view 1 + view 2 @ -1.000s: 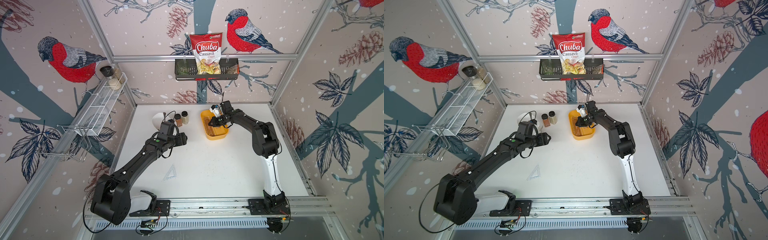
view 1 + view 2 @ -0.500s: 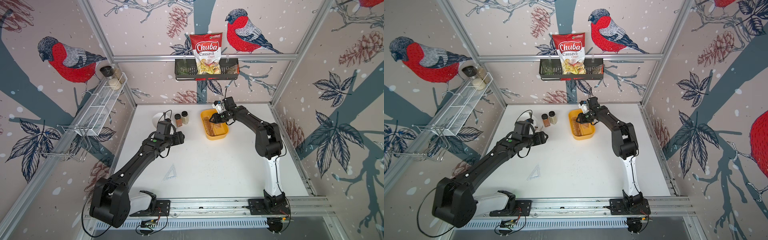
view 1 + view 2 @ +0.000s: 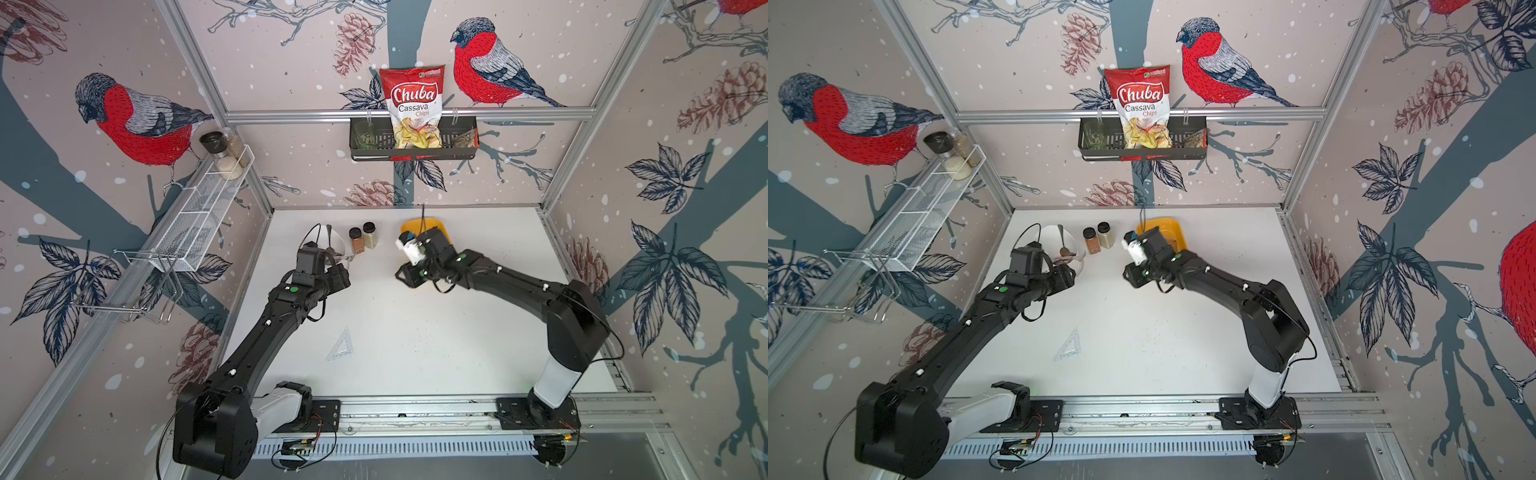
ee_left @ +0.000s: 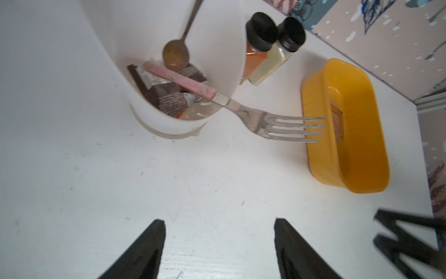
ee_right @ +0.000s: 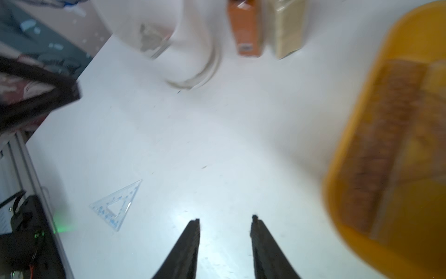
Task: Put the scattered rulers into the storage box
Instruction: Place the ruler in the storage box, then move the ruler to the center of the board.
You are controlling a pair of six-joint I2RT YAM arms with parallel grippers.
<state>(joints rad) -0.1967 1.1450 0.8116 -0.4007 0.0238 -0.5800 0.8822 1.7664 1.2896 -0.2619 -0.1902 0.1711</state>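
A clear triangular set square (image 3: 340, 348) (image 3: 1068, 345) (image 5: 117, 205) lies flat on the white table, front of centre, apart from both arms. The yellow storage box (image 3: 419, 223) (image 3: 1173, 230) (image 4: 321, 135) (image 5: 357, 135) stands at the back, half hidden behind my right wrist in both top views. Brown rulers (image 5: 386, 145) (image 4: 337, 118) lie inside it. My right gripper (image 5: 225, 218) (image 3: 405, 277) hovers open and empty just in front-left of the box. My left gripper (image 4: 218, 221) (image 3: 341, 276) hangs open and empty over bare table in front of the bowl.
A white bowl (image 4: 217, 48) (image 3: 338, 245) with a spoon, a pink-handled fork (image 4: 265, 120) and packets stands at the back left. Two spice jars (image 3: 362, 239) (image 4: 270, 48) stand between bowl and box. A dark wire basket (image 3: 413, 143) hangs on the back wall.
My right gripper has opened and drawn back out of the box toward the front left. My left gripper has drifted slightly back toward the bowl.
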